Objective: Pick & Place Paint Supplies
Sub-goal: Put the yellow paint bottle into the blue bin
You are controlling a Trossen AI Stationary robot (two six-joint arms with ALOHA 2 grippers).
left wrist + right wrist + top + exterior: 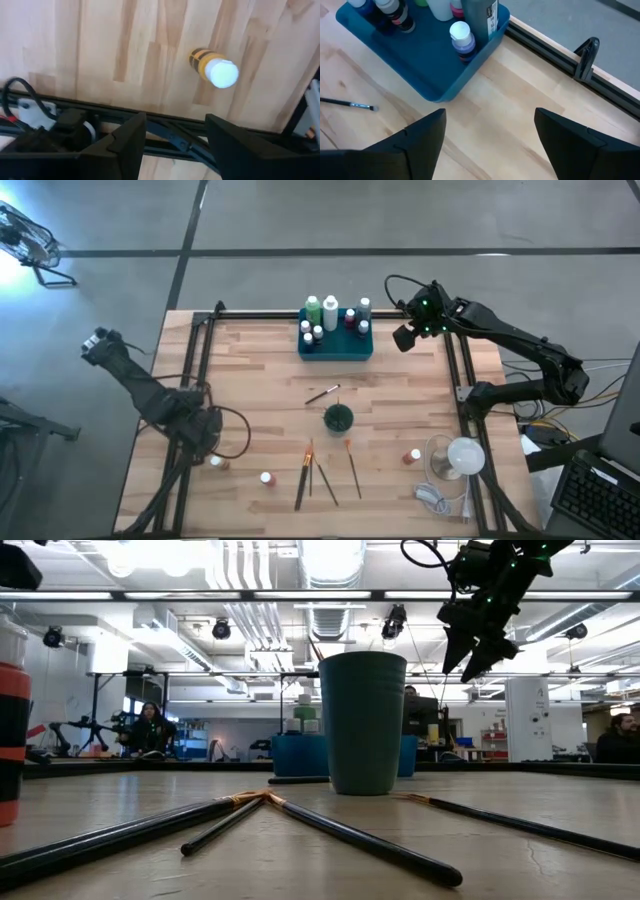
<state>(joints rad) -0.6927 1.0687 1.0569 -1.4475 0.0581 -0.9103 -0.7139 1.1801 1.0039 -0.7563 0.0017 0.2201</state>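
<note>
We see a teal tray (335,348) holding white-capped bottles, among them a green bottle (313,310) and a purple bottle (463,44), beside a dark green cup (338,418) and black-handled paintbrushes (328,482) on pale striped wood table (250,370).

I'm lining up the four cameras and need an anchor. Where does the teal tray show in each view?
High view: teal tray at the table's far edge, centre.
Low view: tray behind the dark green cup.
Left wrist view: not in it.
Right wrist view: tray fills the upper left.
Shared landmark: the bottles standing in it.
</note>
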